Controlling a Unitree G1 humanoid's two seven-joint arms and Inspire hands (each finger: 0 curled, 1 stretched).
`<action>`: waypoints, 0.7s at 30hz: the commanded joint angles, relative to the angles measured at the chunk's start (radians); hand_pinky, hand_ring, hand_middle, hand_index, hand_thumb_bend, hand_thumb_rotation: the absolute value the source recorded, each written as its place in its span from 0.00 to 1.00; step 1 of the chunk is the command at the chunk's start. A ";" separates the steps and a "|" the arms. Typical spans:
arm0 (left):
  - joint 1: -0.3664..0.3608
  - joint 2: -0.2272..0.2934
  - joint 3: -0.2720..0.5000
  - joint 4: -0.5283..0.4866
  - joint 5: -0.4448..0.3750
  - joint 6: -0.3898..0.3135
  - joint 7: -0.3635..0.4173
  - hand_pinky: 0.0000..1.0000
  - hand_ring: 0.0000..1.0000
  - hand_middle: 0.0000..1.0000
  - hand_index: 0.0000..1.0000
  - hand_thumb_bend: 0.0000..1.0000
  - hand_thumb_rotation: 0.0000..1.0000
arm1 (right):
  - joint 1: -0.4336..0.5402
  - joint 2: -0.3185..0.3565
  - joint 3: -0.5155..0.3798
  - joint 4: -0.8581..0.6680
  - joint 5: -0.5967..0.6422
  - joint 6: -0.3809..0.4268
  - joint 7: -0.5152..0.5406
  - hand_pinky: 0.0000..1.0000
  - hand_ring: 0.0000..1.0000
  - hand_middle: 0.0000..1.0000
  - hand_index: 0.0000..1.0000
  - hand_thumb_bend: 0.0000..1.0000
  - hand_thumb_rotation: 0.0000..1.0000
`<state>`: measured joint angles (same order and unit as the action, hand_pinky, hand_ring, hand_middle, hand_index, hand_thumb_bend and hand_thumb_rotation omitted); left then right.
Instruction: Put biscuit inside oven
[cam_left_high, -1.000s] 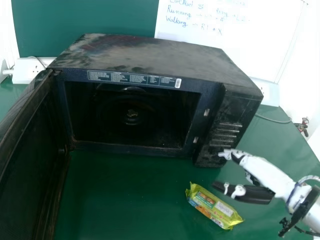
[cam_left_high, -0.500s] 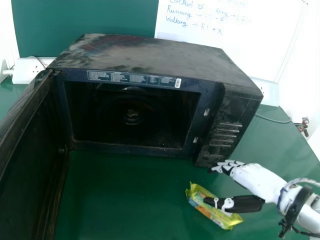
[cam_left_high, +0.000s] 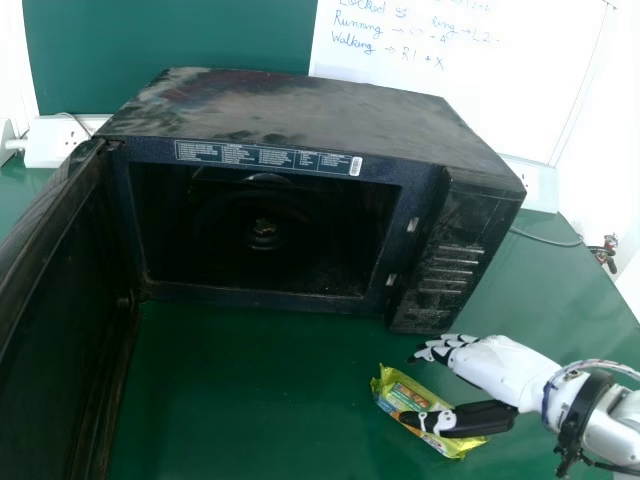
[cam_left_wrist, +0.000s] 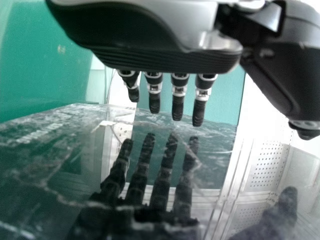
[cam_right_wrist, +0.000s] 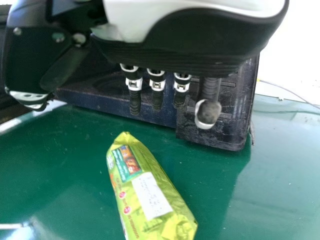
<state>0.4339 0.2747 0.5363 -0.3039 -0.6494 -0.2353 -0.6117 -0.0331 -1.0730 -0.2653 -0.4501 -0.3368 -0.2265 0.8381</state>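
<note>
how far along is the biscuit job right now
Done: the oven door is open. In progress: the right hand, open, is over the biscuit packet without gripping it. Remaining: grasping the packet, lifting it off the table and putting it inside the oven.

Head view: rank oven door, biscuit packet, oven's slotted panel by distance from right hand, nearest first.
From the right hand:
1. Biscuit packet: on the table, partly behind the thumb.
2. Slotted panel: oven front's right side.
3. Oven door: swung open, far left.

Right hand (cam_left_high: 500, 366) open; left hand (cam_left_wrist: 160, 52) open.
</note>
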 joint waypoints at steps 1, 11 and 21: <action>0.012 0.004 0.009 0.000 0.000 -0.005 -0.005 1.00 0.99 1.00 1.00 1.00 1.00 | 0.003 -0.002 0.013 -0.013 -0.015 0.004 -0.007 0.00 1.00 1.00 0.93 0.86 0.93; 0.016 -0.001 0.007 -0.009 0.006 -0.010 0.001 1.00 1.00 1.00 1.00 1.00 1.00 | 0.029 0.000 0.048 -0.048 -0.108 0.097 0.021 0.00 1.00 1.00 0.94 0.86 0.96; 0.027 -0.002 0.006 -0.027 0.007 -0.007 0.009 1.00 1.00 1.00 1.00 1.00 1.00 | 0.038 0.018 0.076 -0.023 -0.202 0.114 -0.019 0.00 1.00 1.00 0.92 0.86 0.96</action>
<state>0.4476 0.2751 0.5366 -0.3146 -0.6479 -0.2390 -0.6058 -0.0086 -1.0648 -0.2014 -0.4817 -0.5266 -0.1191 0.8314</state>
